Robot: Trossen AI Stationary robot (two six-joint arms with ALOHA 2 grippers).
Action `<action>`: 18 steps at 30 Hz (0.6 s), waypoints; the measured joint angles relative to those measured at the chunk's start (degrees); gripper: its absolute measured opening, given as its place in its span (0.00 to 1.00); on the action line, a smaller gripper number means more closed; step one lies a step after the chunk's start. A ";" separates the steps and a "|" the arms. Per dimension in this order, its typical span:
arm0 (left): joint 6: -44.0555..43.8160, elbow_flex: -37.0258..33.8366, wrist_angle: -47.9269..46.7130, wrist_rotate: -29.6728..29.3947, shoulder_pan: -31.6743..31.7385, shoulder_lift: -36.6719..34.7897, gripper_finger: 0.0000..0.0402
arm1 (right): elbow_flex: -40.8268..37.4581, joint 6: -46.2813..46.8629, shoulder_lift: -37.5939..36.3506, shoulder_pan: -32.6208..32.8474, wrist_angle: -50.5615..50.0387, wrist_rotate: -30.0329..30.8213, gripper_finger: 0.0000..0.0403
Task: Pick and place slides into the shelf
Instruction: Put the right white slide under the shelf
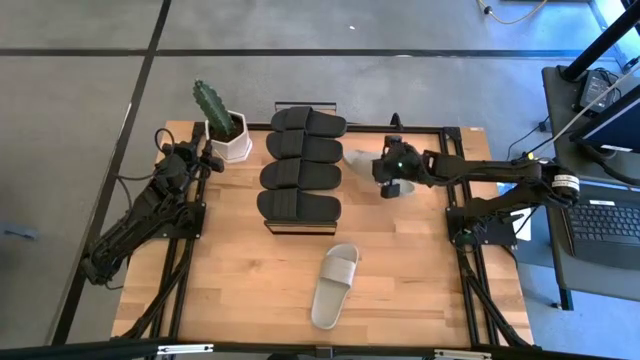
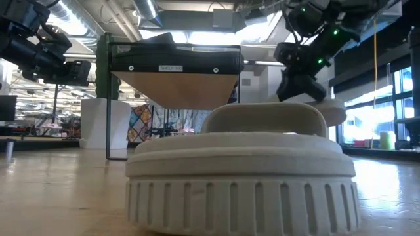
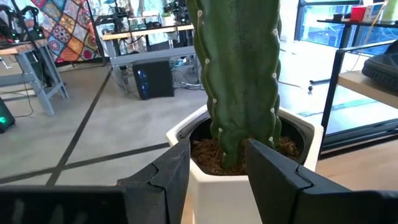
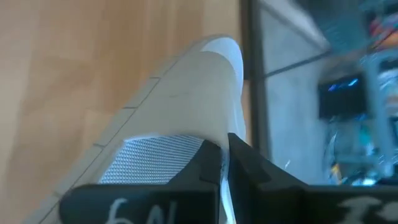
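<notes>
A light grey-beige slide (image 2: 239,172) fills the low view, lying flat on the wooden bench (image 1: 400,270) right in front of the camera, its ribbed sole edge and wide strap facing the lens. From above, this same slide (image 1: 335,285) lies alone on the near middle of the bench, well apart from everything else.

Behind it stands the shelf (image 2: 174,65), a raised wooden board on a thin dark frame, open underneath. From above, four black slides (image 1: 300,160) lie in a row on top of the shelf (image 1: 268,228), side by side and touching, covering nearly all of it.

The right claw (image 1: 392,180) hangs just beside the shelf's right side, above the bench. It is closed on the second light grey-beige slide (image 1: 358,160), which juts out from the claw toward the shelf. In the right wrist view the two dark fingers (image 4: 245,165) pinch the edge of this slide (image 4: 180,99), which is lifted clear of the bench.

The left claw (image 1: 205,160) waits at the far left of the bench, right beside a white pot (image 1: 230,145) holding a green cactus (image 1: 212,105). In the left wrist view its fingers (image 3: 171,177) stand apart, open, with the pot (image 3: 199,180) and cactus (image 3: 239,68) directly ahead between them.
</notes>
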 joint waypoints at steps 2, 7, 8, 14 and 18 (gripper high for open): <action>0.02 0.00 0.00 0.00 0.00 -0.01 0.37 | -2.24 -3.76 0.00 -2.04 6.17 -1.20 0.03; 0.02 0.00 0.00 0.00 -0.01 0.00 0.37 | -7.21 -7.21 0.00 -5.11 15.64 -5.88 0.03; 0.04 0.01 0.00 0.00 -0.01 0.00 0.37 | -7.95 -7.78 0.07 -5.33 16.89 -7.10 0.03; 0.04 0.00 -0.02 0.00 0.00 -0.01 0.37 | -9.26 -10.58 1.52 -5.41 24.87 -13.12 0.03; 0.04 0.00 0.00 0.02 -0.01 -0.01 0.37 | -7.73 -12.00 3.48 -5.16 24.98 -19.49 0.03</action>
